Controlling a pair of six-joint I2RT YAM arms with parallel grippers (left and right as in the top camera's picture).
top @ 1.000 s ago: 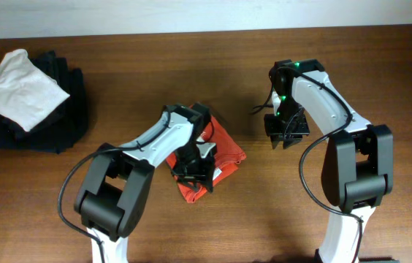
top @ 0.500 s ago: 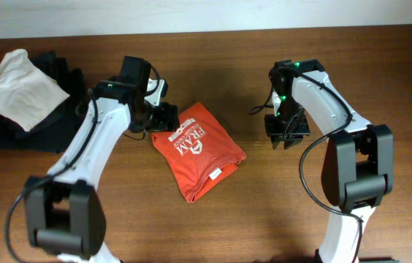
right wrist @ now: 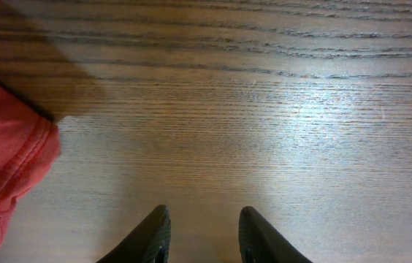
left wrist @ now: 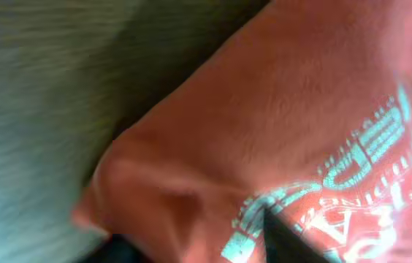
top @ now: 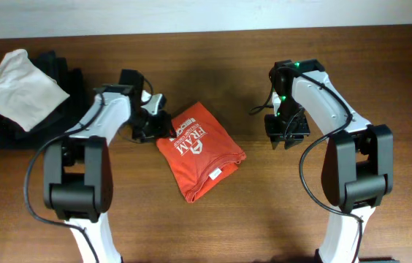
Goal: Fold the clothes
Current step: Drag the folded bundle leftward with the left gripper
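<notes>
A folded red T-shirt (top: pixel 200 150) with white lettering lies on the wooden table between the arms. My left gripper (top: pixel 156 126) is at its upper-left corner. In the left wrist view the red cloth (left wrist: pixel 279 109) fills the right and lower part of the frame, blurred. My fingertips (left wrist: pixel 288 241) stand apart low in that view, with a bunched corner of cloth between them (left wrist: pixel 199 248). My right gripper (top: pixel 285 139) is open and empty over bare wood, right of the shirt. It also shows in the right wrist view (right wrist: pixel 202 237), with the shirt's edge (right wrist: pixel 5 161) at far left.
A pile of dark clothes (top: pixel 63 117) with a crumpled white garment (top: pixel 20 88) on top sits at the table's far left. The table's back edge runs along the top of the overhead view.
My left arm has swung off the shirt's lower part to its upper left, then come down at the upper-left corner. The shirt now lies uncovered. The right arm has not moved.
</notes>
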